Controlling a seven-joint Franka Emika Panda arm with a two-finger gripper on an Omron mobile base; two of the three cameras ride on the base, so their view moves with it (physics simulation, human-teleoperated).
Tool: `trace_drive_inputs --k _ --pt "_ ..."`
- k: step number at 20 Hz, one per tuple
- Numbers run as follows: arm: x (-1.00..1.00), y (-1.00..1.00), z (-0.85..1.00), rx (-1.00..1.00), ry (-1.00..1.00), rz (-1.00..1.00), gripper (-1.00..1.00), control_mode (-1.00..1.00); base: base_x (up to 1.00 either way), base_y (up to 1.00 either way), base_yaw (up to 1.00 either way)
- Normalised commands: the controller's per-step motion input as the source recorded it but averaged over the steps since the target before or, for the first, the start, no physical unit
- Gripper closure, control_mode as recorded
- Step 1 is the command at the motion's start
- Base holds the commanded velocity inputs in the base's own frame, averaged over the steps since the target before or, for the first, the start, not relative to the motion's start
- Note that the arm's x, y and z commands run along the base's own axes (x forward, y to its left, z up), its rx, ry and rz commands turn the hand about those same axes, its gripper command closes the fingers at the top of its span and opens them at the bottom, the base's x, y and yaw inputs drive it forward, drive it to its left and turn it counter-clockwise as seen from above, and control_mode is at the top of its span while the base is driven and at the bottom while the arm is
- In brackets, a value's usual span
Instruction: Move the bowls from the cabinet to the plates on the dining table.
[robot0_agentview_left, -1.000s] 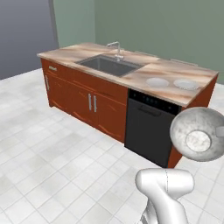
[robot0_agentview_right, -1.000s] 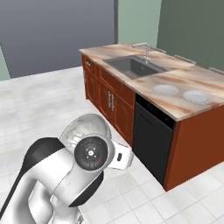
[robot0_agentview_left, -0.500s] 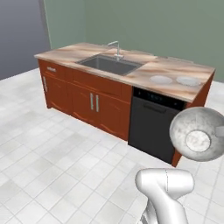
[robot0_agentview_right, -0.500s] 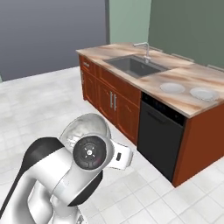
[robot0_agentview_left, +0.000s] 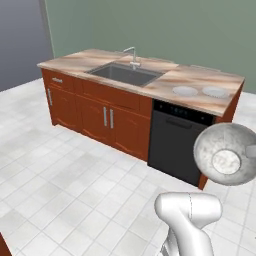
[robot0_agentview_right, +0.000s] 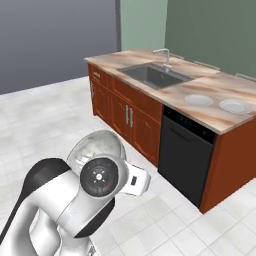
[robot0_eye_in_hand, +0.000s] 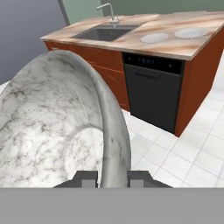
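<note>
Claw (robot0_eye_in_hand: 113, 178) clamps grey bowl's (robot0_eye_in_hand: 57, 122) rim | bowl on edge, mouth sideways | plates (robot0_agentview_left: 185, 91) flat

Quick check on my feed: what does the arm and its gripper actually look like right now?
The arm is glossy white with rounded, bulbous links and a black band at one joint. A dark round joint cap with a small white centre faces the right base camera. The gripper has two small dark grey finger tips. No cables are visible.

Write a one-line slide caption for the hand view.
Gripper shut on the rim of the grey speckled bowl, facing the marble dining table with two bare plates beside the sink.
</note>
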Motion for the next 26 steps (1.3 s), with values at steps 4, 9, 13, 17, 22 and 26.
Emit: trace_drive_inputs --k 4,9,13,17,22,26 --pt "0.00 0.00 0.00 0.00 0.00 0.00 1.00 1.00 0.69 0.00 0.00" --pt "0.00 0.00 0.00 0.00 0.00 0.00 1.00 1.00 0.75 0.00 0.00" --pt "0.00 0.00 0.00 0.00 0.00 0.00 1.00 1.00 0.70 0.00 0.00" --pt "0.00 0.00 0.00 0.00 0.00 0.00 1.00 1.00 0.68 0.00 0.00" --pt "0.00 0.00 0.00 0.00 0.00 0.00 1.00 1.00 0.65 -0.01 -0.01" --pt "0.00 0.00 0.00 0.00 0.00 0.00 1.00 1.00 0.48 -0.04 0.00"
